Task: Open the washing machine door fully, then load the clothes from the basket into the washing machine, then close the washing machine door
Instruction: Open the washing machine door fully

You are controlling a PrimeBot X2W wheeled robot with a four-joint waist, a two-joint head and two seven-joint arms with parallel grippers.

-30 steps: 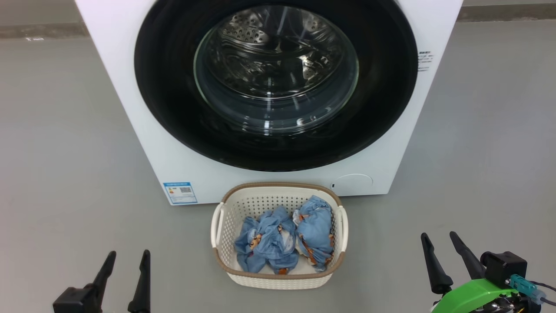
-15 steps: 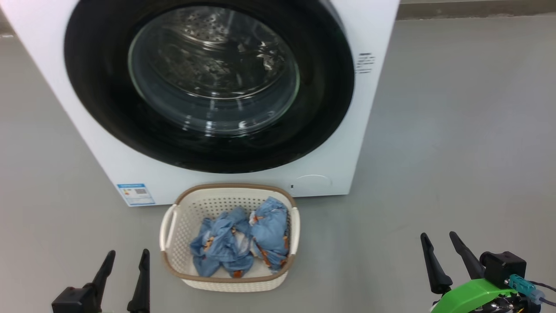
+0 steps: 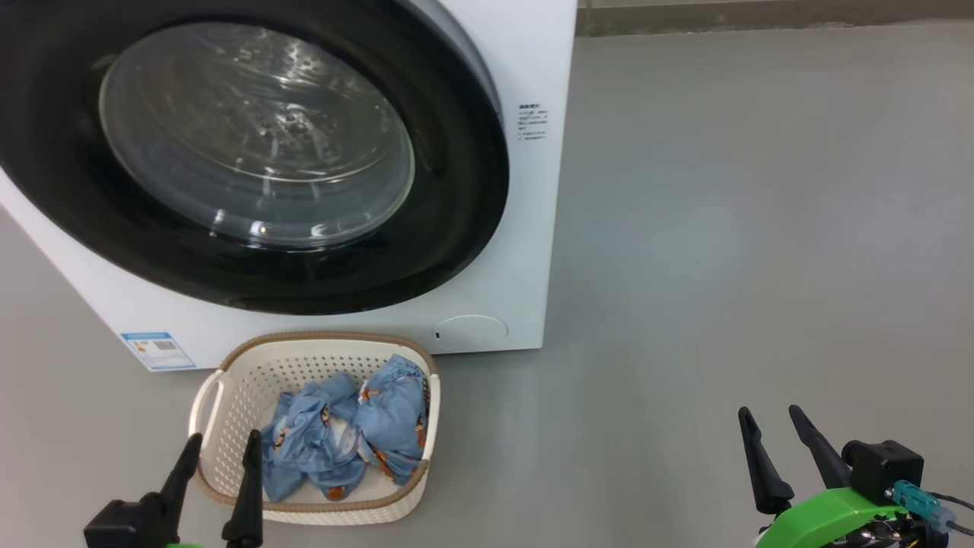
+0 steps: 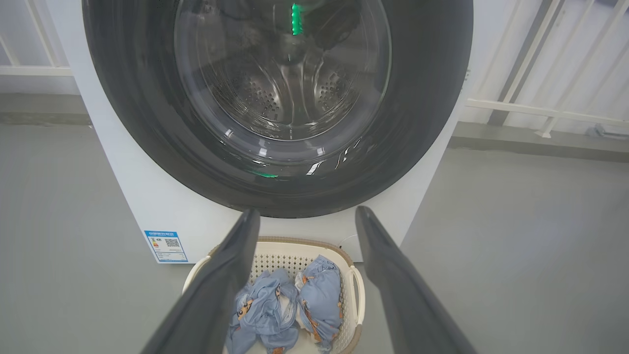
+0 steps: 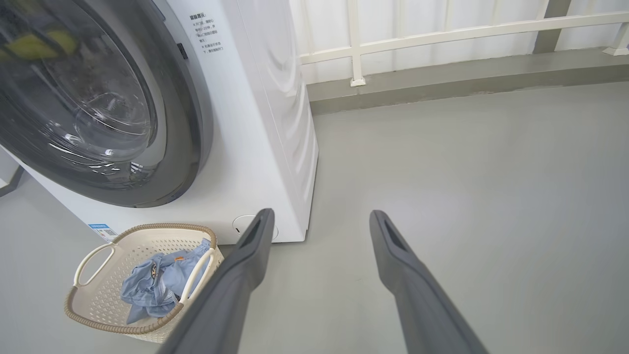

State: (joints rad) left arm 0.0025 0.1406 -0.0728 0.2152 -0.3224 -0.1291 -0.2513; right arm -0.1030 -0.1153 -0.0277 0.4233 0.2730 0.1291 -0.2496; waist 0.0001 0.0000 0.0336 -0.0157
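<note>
Left gripper (image 3: 225,440) and right gripper (image 3: 768,412): jaws spread wide, both empty, well short of the washing machine (image 3: 533,68). Basket (image 3: 251,352) on the floor (image 3: 723,266) just in front of the machine, clothes (image 3: 342,430) inside it. Washing machine door (image 3: 464,198) shut. Nothing done yet: open, load and close all pending.

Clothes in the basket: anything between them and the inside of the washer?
Yes: the washing machine door looks shut against the front of the washing machine, blocking the way in. The clothes lie in the basket on the floor just below it. Both the left gripper and right gripper are open, holding nothing.
</note>
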